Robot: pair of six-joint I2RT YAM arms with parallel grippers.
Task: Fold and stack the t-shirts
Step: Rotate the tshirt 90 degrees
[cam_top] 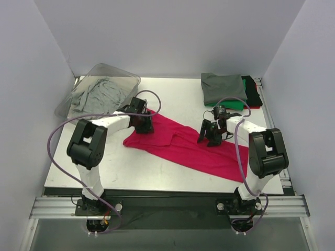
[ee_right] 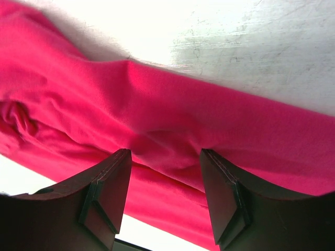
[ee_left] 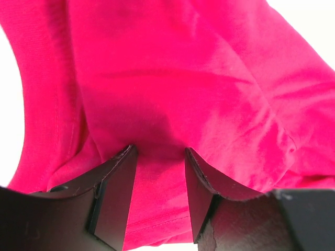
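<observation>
Your magenta-red t-shirt (cam_top: 183,146) lies rumpled across the table (cam_top: 152,175), from centre frame to lower right. Left gripper (cam_top: 142,124) and right gripper (cam_top: 210,137) press down on it, jaws half apart, nothing pinched. You're at the grasp step, I'd say: close on cloth, then spread it flat.

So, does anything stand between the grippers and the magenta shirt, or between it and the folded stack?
Nothing visible. Both the left gripper and right gripper are down at the magenta shirt, fingers apart over its cloth. Toward the folded stack, only the right arm itself stands.
</observation>
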